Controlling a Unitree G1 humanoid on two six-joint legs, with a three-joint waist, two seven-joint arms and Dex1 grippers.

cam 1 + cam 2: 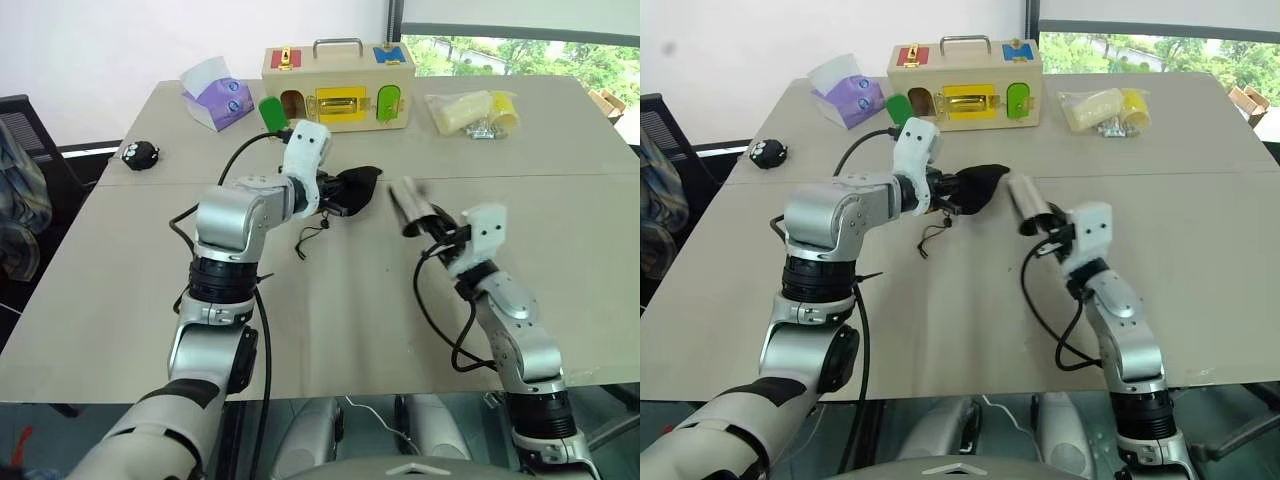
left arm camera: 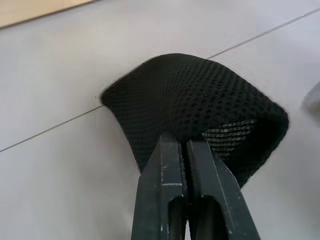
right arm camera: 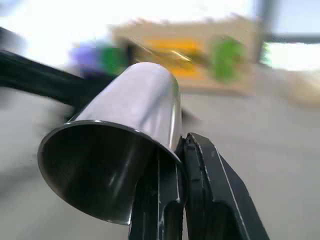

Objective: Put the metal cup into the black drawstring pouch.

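The black drawstring pouch (image 1: 355, 186) hangs just above the table's middle, its cord (image 1: 308, 236) dangling to the tabletop. My left gripper (image 2: 186, 150) is shut on the pouch's (image 2: 200, 110) mesh edge. To the right, the metal cup (image 1: 408, 205) is lifted off the table, tilted, its closed end toward the pouch. My right gripper (image 3: 181, 155) is shut on the metal cup's (image 3: 130, 130) rim, one finger inside the mouth and one outside. Cup and pouch are a short gap apart.
A wooden lock box (image 1: 338, 88) stands at the table's far side. A purple tissue pack (image 1: 218, 95) lies to its left, a clear bag with yellow contents (image 1: 470, 112) to its right. A small round black toy (image 1: 139, 153) sits far left.
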